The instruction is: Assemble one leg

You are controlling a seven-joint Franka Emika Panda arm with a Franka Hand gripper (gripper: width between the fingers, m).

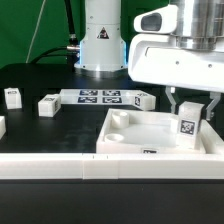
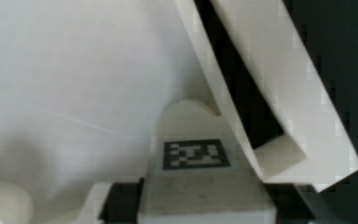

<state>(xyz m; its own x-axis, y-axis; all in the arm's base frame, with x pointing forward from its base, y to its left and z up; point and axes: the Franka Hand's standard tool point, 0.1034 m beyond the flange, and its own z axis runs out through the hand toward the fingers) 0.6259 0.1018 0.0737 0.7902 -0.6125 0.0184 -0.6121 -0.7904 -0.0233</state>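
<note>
My gripper (image 1: 188, 118) is shut on a leg (image 1: 187, 126), a small white post with a black-and-white tag facing the camera. It holds the leg upright at the corner of the white tray (image 1: 135, 143) on the exterior view's right. The leg's lower end is down at the rim there; whether it sits in a socket is hidden. In the wrist view the leg (image 2: 197, 165) sits between the two black fingers (image 2: 126, 202), tag up, over the tray floor and beside the tray wall (image 2: 274, 90).
Three more legs lie on the black table: two at the exterior view's left (image 1: 13, 97) (image 1: 48, 106) and one by the marker board (image 1: 143, 99). The marker board (image 1: 100, 97) lies behind the tray. The robot base (image 1: 100, 40) stands at the back.
</note>
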